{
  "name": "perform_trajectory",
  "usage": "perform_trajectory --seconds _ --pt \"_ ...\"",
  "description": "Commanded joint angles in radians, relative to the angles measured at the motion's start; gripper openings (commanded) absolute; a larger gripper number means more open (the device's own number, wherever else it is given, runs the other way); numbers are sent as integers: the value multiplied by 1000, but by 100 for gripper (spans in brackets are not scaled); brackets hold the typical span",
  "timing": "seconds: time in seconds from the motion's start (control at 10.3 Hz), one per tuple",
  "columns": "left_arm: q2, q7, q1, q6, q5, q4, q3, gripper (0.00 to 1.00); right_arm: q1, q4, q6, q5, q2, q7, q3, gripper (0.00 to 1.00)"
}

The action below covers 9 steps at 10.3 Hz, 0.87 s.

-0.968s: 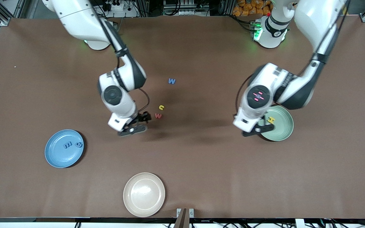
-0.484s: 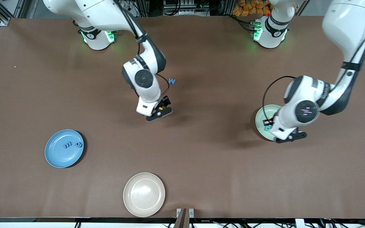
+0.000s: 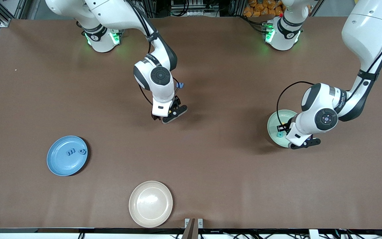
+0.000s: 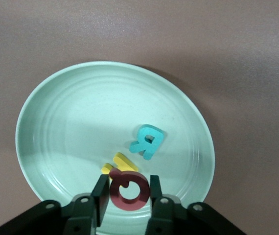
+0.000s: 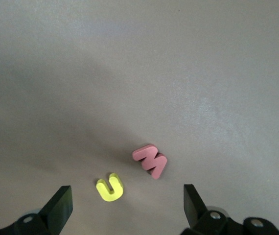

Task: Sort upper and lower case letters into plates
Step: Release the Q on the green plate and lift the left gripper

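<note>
My left gripper [image 4: 127, 198] is opening to release a red round letter [image 4: 128, 190] low over the pale mint green plate [image 4: 61, 122]. A teal letter R [image 4: 148, 141] and a yellow letter [image 4: 122, 162] lie in that plate [image 3: 275, 123]. My right gripper [image 5: 127, 213] is wide open above a yellow u [image 5: 110, 187] and a red w [image 5: 151, 160] on the table; my hand [image 3: 168, 113] hides both in the front view. A blue W [image 3: 180, 85] lies just beyond them toward the robots' bases. The blue plate [image 3: 58, 164] holds two dark blue letters [image 3: 71, 152].
A cream-beige plate [image 3: 151, 203] sits near the table's front edge, nearer the camera than the right gripper. The blue plate is toward the right arm's end, the mint plate toward the left arm's end. Brown table between them holds the yellow u, red w and blue W.
My right gripper has moved away from the blue plate's side to hang over the yellow u and red w. My left gripper has shifted across the mint plate toward the left arm's end.
</note>
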Motion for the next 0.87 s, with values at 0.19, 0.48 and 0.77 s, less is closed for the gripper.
perform_trajectory --seconds 0.19,0.48,0.77 --pt "-36 5 -18 -14 -25 -1 -27 100 -47 4 16 -3 8 64 1 100" --pt "-39 -38 -15 -89 -28 22 -119 100 -43 47 18 -3 58 346 1 100" --pt "-39 -206 -18 -97 -28 22 -192 100 -37 83 27 -1 114 598 2 100"
